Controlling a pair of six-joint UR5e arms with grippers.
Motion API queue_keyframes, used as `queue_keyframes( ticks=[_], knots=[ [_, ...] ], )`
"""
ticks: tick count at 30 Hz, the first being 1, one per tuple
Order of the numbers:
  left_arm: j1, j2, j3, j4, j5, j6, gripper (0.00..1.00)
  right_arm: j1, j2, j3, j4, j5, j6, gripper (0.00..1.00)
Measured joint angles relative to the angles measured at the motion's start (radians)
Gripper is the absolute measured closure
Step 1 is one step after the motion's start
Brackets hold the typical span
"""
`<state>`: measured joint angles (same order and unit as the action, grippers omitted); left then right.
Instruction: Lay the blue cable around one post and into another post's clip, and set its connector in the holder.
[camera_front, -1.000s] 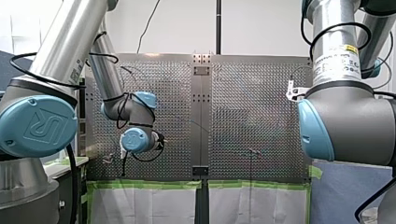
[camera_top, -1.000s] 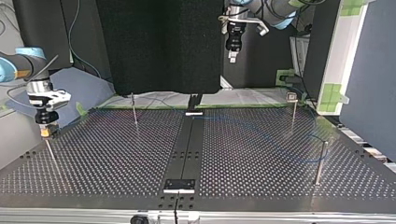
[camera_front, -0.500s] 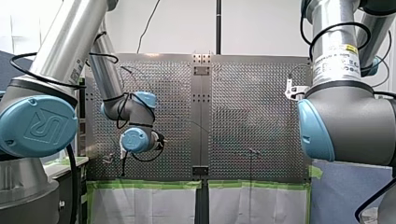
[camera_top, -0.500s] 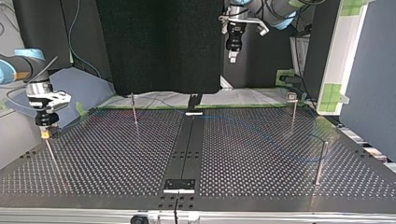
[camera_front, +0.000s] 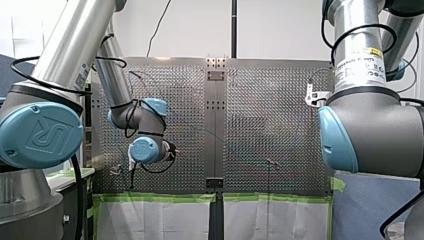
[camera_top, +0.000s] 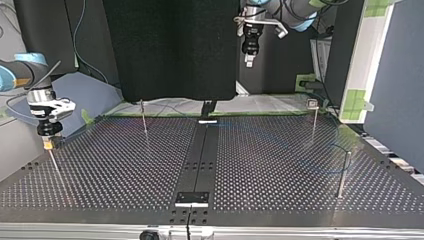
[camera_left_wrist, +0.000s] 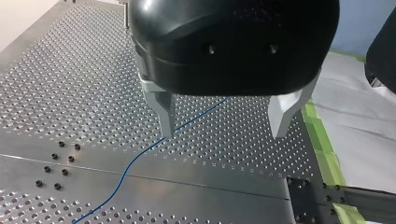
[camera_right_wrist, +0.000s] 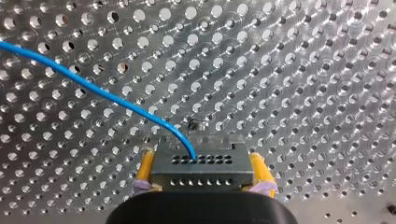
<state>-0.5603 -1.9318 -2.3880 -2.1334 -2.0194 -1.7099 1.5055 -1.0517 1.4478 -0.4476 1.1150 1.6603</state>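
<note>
In the right wrist view my right gripper (camera_right_wrist: 202, 161) is shut, its yellow pads clamping a grey connector (camera_right_wrist: 205, 175) with rows of small holes. The blue cable (camera_right_wrist: 93, 86) leaves the connector's top and arcs away over the perforated plate. In the top view this gripper (camera_top: 47, 144) hangs at the left edge of the plate, just above a thin post (camera_top: 54, 165). My left gripper (camera_left_wrist: 224, 126) is open and holds nothing. The blue cable (camera_left_wrist: 135, 161) lies on the plate below its fingers. In the top view it hangs high (camera_top: 248, 59) above the far edge.
More thin posts stand on the plate (camera_top: 125, 165): one at the far left (camera_top: 144, 119), one at the far right (camera_top: 314, 122), one at the near right (camera_top: 343, 175). A black centre strip (camera_top: 202, 160) runs across the plate. Green tape (camera_front: 160, 198) lines one plate edge.
My right gripper has drifted slightly toward the top view's left with the connector in it. My left arm has not moved.
</note>
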Motion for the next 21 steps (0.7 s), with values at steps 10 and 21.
queue_keyframes(
  ticks=[10,21],
  knots=[
    [0.003,0.000,0.000,0.001,-0.001,0.000,0.00,-0.001,0.000,0.000,0.000,0.000,-0.004,0.81],
    [0.006,0.000,0.000,0.002,0.000,0.000,0.00,-0.001,-0.001,-0.001,0.017,0.003,-0.035,0.00]
  ],
)
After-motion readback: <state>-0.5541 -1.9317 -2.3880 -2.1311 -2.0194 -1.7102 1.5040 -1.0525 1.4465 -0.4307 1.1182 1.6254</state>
